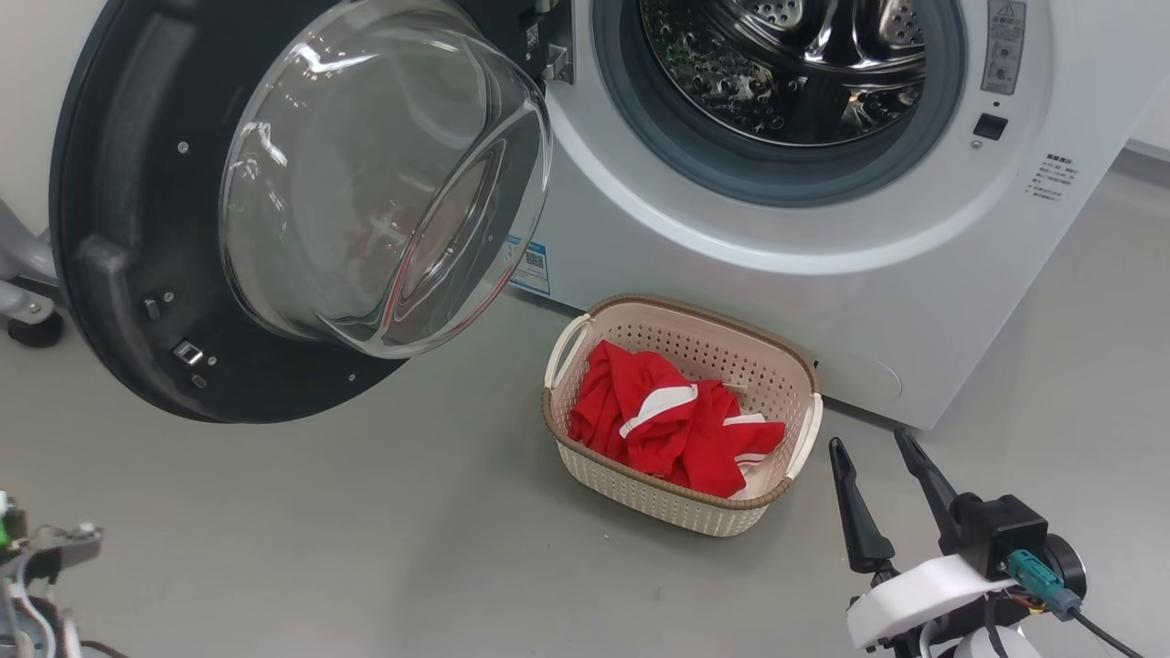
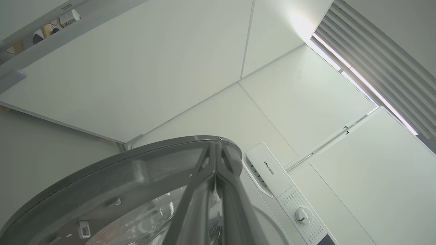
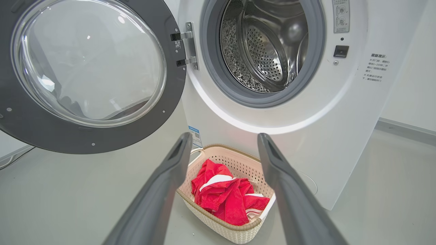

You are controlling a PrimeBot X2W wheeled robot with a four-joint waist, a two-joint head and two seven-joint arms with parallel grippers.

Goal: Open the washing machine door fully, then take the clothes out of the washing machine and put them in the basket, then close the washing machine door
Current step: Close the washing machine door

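In the head view there is one washing machine (image 1: pixel 823 302), one washing machine door (image 1: pixel 119 274), one basket (image 1: pixel 640 507) and one heap of clothes (image 1: pixel 667 429); how many garments make the heap I cannot tell. The machine is a white box with a grey rubber ring around its round mouth and a perforated steel drum (image 1: pixel 786 73) behind it. The door hangs swung out to the left, its wide black rim around a bulging clear glass bowl. The cream basket, with its brown rim and two white handles, stands on the grey floor (image 1: pixel 366 530) at the foot of the machine's front, below the mouth, and holds the red clothes with white trim. The right tool (image 1: pixel 870 441) hovers just right of the basket, its two dark fingers spread with nothing between them. In the left wrist view the left tool (image 2: pixel 216 146) has its two fingers pressed together, pointing up along the door's rim (image 2: pixel 102 180) with the machine's top panel and one control knob (image 2: pixel 303 215) beside it; whether it touches the door I cannot tell. In the right wrist view the spread fingers (image 3: pixel 163 190) of the right tool frame the basket (image 3: pixel 235 234) and its red heap (image 3: pixel 221 197), well apart from both, with the open door (image 3: pixel 34 126) to the left and the drum (image 3: pixel 265 54) above.
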